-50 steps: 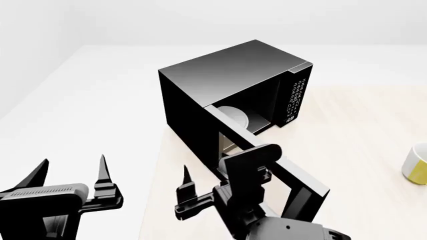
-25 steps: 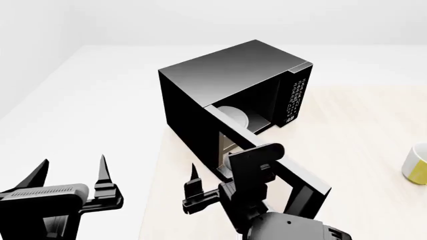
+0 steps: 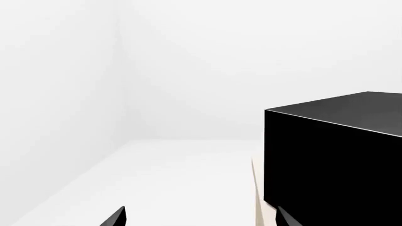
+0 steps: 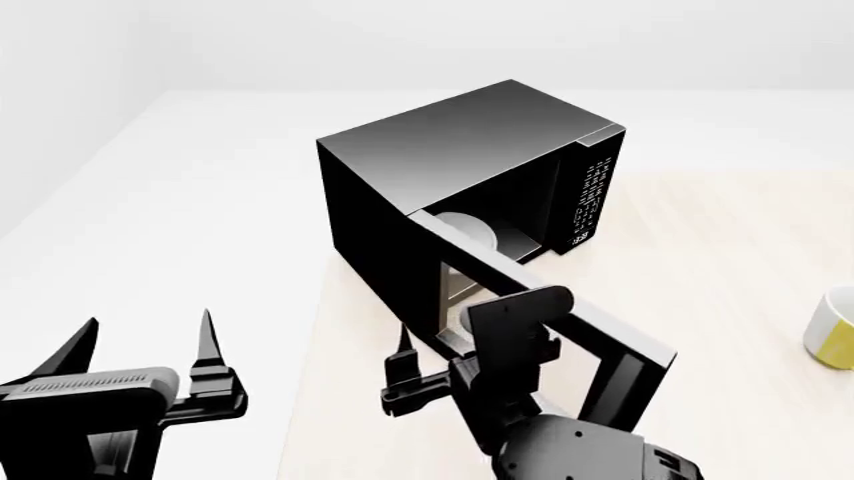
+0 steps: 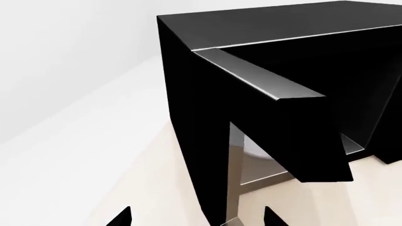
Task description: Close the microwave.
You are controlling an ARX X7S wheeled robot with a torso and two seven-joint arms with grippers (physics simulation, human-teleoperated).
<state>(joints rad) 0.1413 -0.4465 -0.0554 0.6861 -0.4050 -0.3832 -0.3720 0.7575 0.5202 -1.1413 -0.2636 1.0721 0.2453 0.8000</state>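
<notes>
Currently, microwave [image 4: 467, 180]: we see it on the pale tabletop [image 4: 721, 260], door [image 4: 547, 320] swung open.
Right gripper [image 4: 434, 365]: jaws apart, just beside the door's outer face.
Left gripper [image 4: 147, 350]: jaws apart, holding nothing, well left of the microwave.

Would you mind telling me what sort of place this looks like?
Probably a bare simulated kitchen counter: a black microwave with its door open, a pale wooden tabletop, a yellow-and-white mug, and blank white walls.

Glossy black boxy microwave [image 4: 454, 170] with white-button keypad [image 4: 589, 200], on pale beige wooden worktop [image 4: 721, 260]; white-and-yellow mug [image 4: 835, 328].
</notes>
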